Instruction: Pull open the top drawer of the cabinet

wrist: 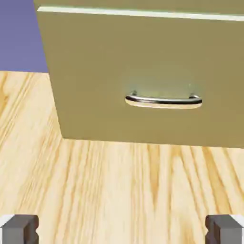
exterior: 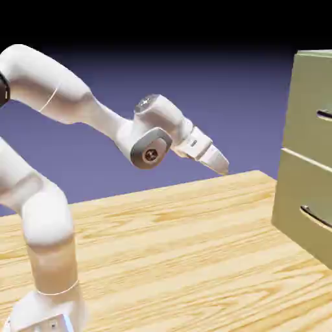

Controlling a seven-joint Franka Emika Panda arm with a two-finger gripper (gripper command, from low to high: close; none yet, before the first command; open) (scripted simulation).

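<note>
Hand view: gripper [wrist: 122,228] fingers spread wide, nothing btwn them, only bare table [wrist: 95,190] ahead. Beyond that, a drawer front w/ silver handle [wrist: 163,100]; judging by exterior view this is the lower drawer [exterior: 305,207], which sticks out a bit. Top drawer [exterior: 314,104] sits above it on the cabinet [exterior: 310,65], at exterior view's right edge, its handle [exterior: 324,115] barely in frame. Step: approach, arm well apart from cabinet. Next probably calls for raising the hand to the upper handle, then closing on it.
</note>
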